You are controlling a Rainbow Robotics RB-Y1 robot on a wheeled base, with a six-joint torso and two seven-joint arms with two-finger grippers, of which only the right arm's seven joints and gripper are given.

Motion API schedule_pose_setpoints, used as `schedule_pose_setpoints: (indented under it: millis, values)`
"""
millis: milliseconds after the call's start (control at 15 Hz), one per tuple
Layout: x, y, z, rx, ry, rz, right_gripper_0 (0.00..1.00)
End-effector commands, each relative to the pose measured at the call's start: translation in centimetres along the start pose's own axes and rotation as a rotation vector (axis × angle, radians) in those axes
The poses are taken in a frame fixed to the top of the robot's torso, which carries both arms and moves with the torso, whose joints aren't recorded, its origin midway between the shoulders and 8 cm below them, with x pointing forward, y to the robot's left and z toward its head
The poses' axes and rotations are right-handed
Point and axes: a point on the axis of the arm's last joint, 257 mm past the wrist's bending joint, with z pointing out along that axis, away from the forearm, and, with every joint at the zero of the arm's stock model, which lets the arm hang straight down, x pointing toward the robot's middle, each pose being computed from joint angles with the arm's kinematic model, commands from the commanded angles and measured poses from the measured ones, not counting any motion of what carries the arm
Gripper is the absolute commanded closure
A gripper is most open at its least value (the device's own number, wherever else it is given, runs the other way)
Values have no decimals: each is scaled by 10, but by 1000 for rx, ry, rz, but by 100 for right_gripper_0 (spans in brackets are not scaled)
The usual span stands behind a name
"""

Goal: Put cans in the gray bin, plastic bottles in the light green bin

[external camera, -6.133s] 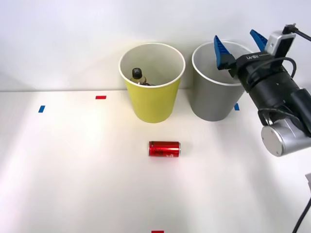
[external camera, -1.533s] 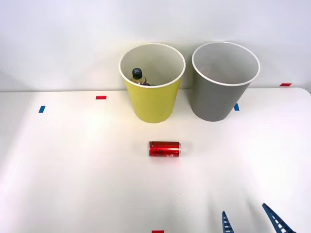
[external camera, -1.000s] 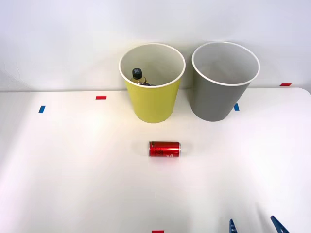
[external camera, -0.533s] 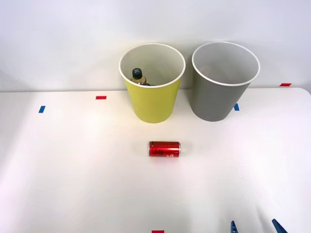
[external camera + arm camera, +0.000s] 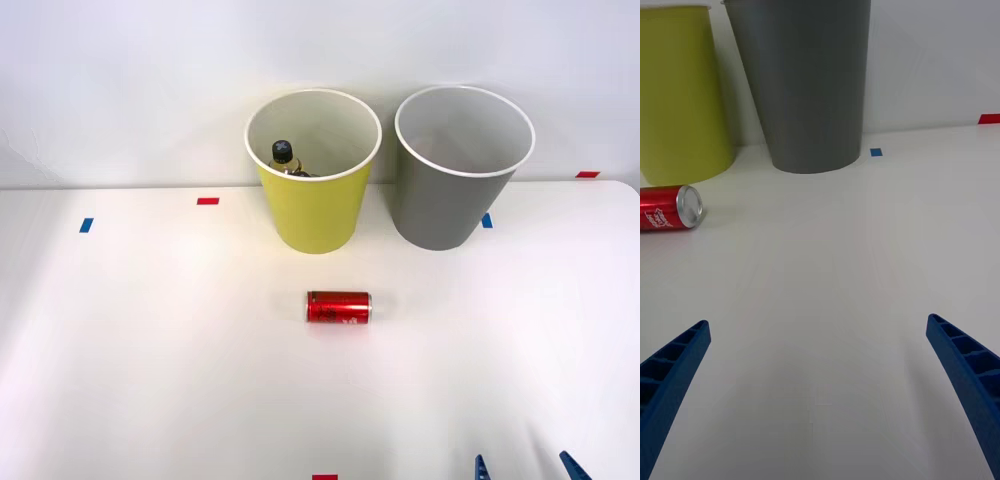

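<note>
We log one red can with white lettering and a silver top, lying on its side mid-table, in front of the light green bin. A black-capped bottle stands inside that bin; the gray bin is beside it. Our right gripper sits at the table's near edge, fingers spread wide, holding nothing.

The right end effector has two blue, ribbed, tapering fingers.
</note>
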Motion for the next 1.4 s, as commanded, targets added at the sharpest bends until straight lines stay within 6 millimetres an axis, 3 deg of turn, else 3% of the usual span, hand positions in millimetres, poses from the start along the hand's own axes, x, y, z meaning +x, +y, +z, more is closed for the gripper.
schedule_pose_setpoints:
  millis: [67, 1400]
  values:
    - [0, 0, 0, 0, 0, 0, 0]
    - [0, 0, 0, 0, 0, 0, 0]
